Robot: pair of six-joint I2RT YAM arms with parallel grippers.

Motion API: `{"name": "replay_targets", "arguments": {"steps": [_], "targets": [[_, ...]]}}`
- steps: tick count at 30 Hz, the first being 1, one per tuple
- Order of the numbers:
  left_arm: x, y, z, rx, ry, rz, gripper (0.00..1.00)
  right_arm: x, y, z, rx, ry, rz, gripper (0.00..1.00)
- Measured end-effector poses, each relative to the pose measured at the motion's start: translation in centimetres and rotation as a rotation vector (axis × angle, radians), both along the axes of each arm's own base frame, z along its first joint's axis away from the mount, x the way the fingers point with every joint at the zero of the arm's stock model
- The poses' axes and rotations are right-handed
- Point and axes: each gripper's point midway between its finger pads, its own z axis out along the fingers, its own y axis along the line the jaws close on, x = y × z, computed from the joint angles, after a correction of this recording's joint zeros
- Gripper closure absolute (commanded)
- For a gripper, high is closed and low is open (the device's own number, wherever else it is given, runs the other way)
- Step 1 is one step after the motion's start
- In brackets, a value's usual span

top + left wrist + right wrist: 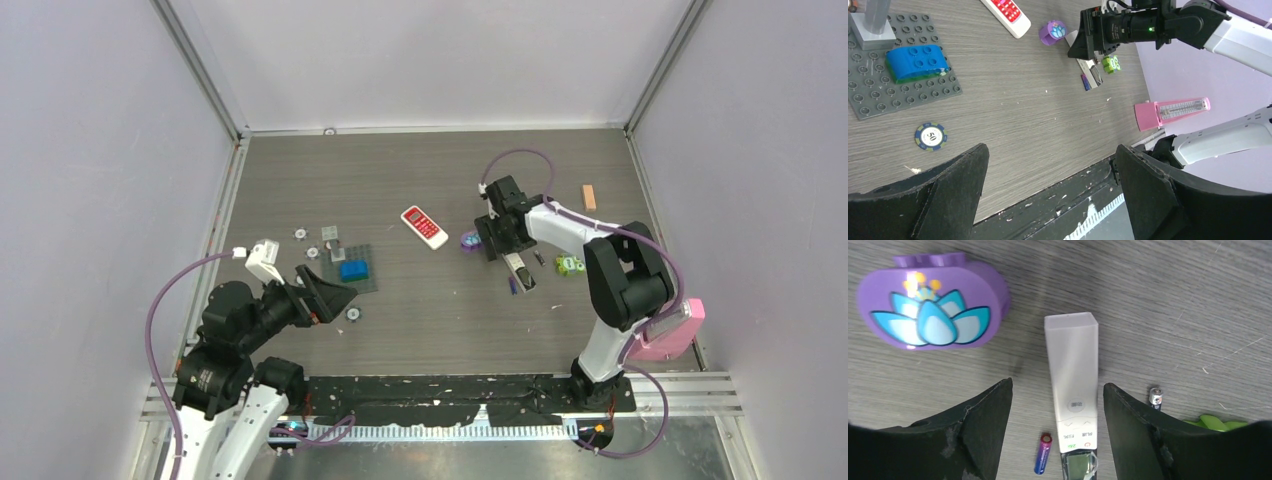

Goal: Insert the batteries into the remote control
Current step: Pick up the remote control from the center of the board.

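Right wrist view: right gripper [1058, 386] spread wide astride the white remote control [1071, 360] mid-frame; blue-purple battery [1043, 454] lower center; left gripper [1050, 152] gapes wide too.

A robotics lab test cell; plain pale walls [100, 150] close in three sides, joined by bare aluminium frame rails [205, 70]; two robot arms [620, 280] stand at the near edge of a grey wood-grain table [430, 330], with black tape [450, 388] and loose purple cables [520, 151] about them; the tabletop carries unrelated props: a brick baseplate [878, 100], a poker chip [931, 136], a pink metronome [1173, 111].
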Motion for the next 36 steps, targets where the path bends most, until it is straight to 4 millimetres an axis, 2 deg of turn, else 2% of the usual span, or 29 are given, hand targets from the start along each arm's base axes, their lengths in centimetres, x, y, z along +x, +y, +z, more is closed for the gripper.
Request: {"name": "replay_targets", "arguments": {"steps": [3, 5, 7, 8, 10, 14, 17, 19, 20, 21, 24, 26, 30, 33, 36], "targets": [[0.0, 0.0, 0.0, 0.0, 0.0, 0.0, 0.0, 0.0, -0.5, -0.9, -0.004, 0.027, -0.013, 0.36], [0.0, 0.0, 0.0, 0.0, 0.001, 0.0, 0.0, 0.0, -0.8, -1.2, 0.002, 0.04, -0.023, 0.46], [0.0, 0.0, 0.0, -0.001, 0.0, 0.0, 0.0, 0.1, -1.0, -1.2, 0.006, 0.041, -0.027, 0.58], [0.0, 0.0, 0.0, -0.001, 0.001, 0.0, 0.0, 0.1, -1.0, -1.3, 0.009, 0.043, -0.027, 0.69], [0.0, 0.0, 0.0, -0.001, 0.002, -0.002, 0.0, 0.1, -1.1, -1.3, 0.013, 0.045, -0.031, 0.81], [-0.1, -0.3, -0.1, -0.005, -0.003, -0.022, 0.0, 0.4, -1.0, -1.2, 0.023, 0.035, -0.036, 0.88], [-0.2, -0.5, 0.1, -0.001, -0.017, -0.045, 0.0, 0.6, -0.9, -0.3, 0.04, -0.003, -0.038, 0.9], [-0.3, -0.7, 0.2, -0.001, -0.028, -0.057, 0.0, 0.8, -0.8, 1.4, 0.063, -0.052, -0.039, 0.9], [-0.3, -0.8, 0.4, -0.003, -0.035, -0.065, 0.0, 1.0, -0.6, 3.4, 0.096, -0.111, -0.037, 0.9], [-0.3, -0.9, 0.5, -0.006, -0.042, -0.072, 0.0, 1.0, -0.5, 4.0, 0.105, -0.127, -0.037, 0.9], [-0.2, -1.3, 0.8, -0.022, -0.062, -0.095, 0.0, 1.2, 0.8, 9.6, 0.242, -0.276, -0.028, 0.91], [-0.1, -1.6, 0.7, -0.035, -0.065, -0.107, 0.0, 1.0, 2.5, 14.2, 0.399, -0.389, -0.011, 0.91], [0.2, -2.6, 1.0, -0.094, -0.076, -0.143, 0.0, -0.8, 5.9, 20.4, 0.737, -0.52, 0.017, 0.91], [0.5, -3.7, 1.8, -0.164, -0.109, -0.194, 0.0, -2.6, 8.5, 23.4, 0.998, -0.541, 0.012, 0.91], [0.8, -4.6, 2.8, -0.214, -0.156, -0.238, 0.0, -4.9, 11.5, 24.5, 1.177, -0.498, 0.018, 0.91]]}}
